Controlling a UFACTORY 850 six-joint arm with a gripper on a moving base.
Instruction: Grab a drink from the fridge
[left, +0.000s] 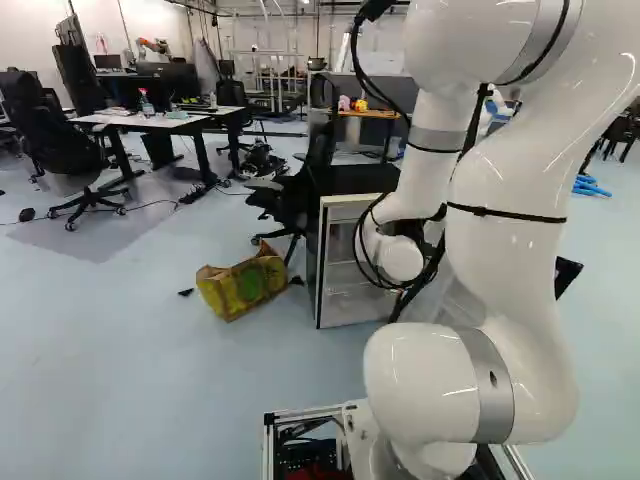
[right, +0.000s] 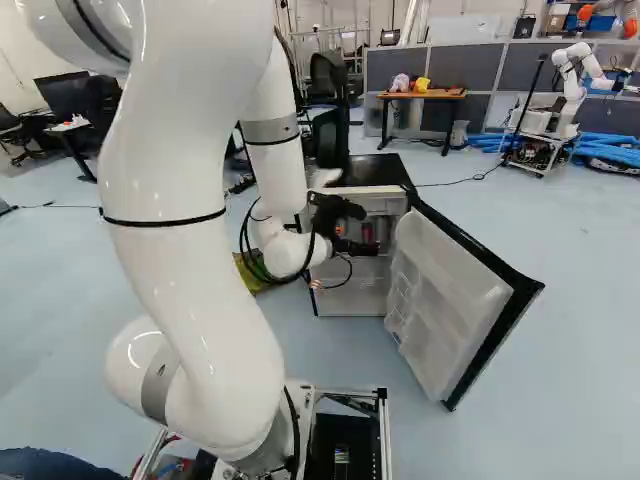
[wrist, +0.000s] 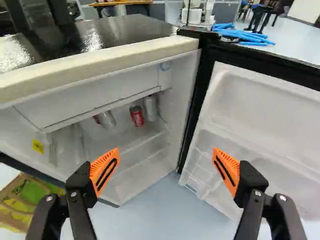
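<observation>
White and jointed, the robot arm (right: 190, 240) reaches toward a small fridge (right: 345, 292), its door (right: 448, 300) swung wide, on a pale blue floor (left: 130, 390). The black gripper (right: 358, 230) is at the front of the cabinet. Seen from the wrist, the gripper (wrist: 160, 172) is open, its orange pads (wrist: 104, 172) spread well apart, the fridge interior ahead of them. The drinks are inside: a red can (wrist: 136, 115) stands on the shelf below a white compartment (wrist: 87, 95), with a silver can (wrist: 150, 108) just beside it, on the hinge side. Another silver can (wrist: 106, 119), partly hidden, appears to tilt on the opposite side. A yellow-and-green bag (left: 243, 287) sits on the floor beside the fridge, near a black office chair (left: 290, 195). Another robot (right: 568, 90) stands in the background near blue tubing (right: 608, 150).
</observation>
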